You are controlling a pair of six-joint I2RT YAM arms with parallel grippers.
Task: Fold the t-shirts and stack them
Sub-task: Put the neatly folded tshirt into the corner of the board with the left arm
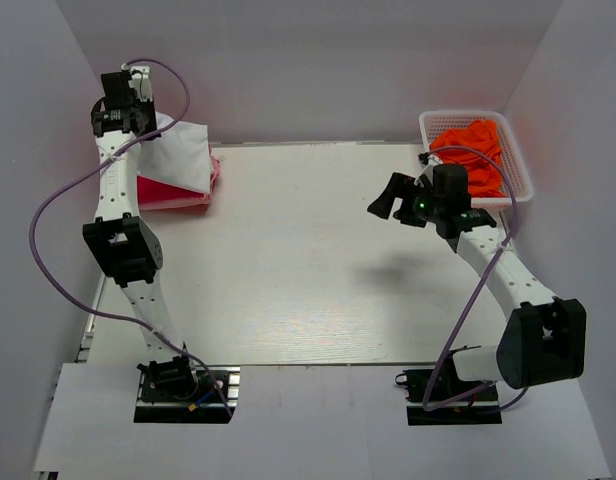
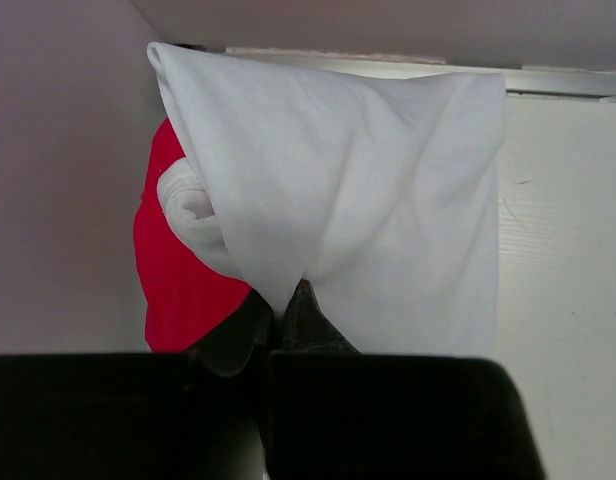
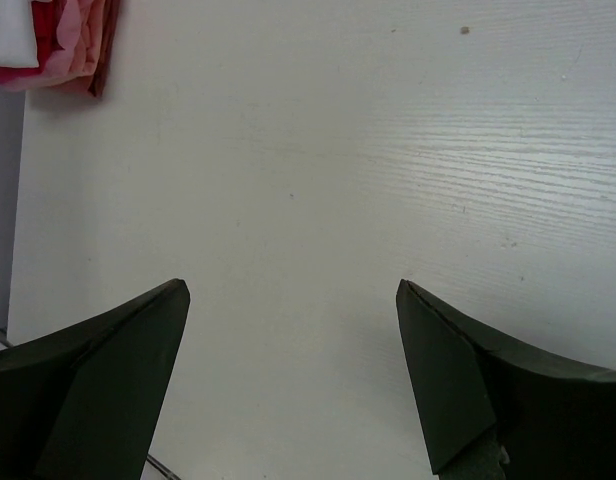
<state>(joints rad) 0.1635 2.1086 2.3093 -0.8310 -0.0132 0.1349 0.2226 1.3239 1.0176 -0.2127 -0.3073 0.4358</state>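
My left gripper (image 1: 123,108) is raised at the far left corner and shut on the white t-shirt (image 1: 180,152). Its cloth hangs folded from the pinched edge (image 2: 358,190), part rolled up on the left side. Under it lies the crimson-pink t-shirt (image 1: 163,193), also red in the left wrist view (image 2: 173,285); a paler pink edge (image 1: 215,170) shows beside it. The fingertips of the left gripper (image 2: 283,305) meet on the white cloth. Bright orange t-shirts (image 1: 475,150) fill the basket. My right gripper (image 1: 386,203) hovers open over bare table (image 3: 293,300), holding nothing.
The white lattice basket (image 1: 521,186) stands at the back right, just behind the right arm. White walls close in the table on the left, back and right. The shirt stack's corner (image 3: 73,45) shows at the top left of the right wrist view.
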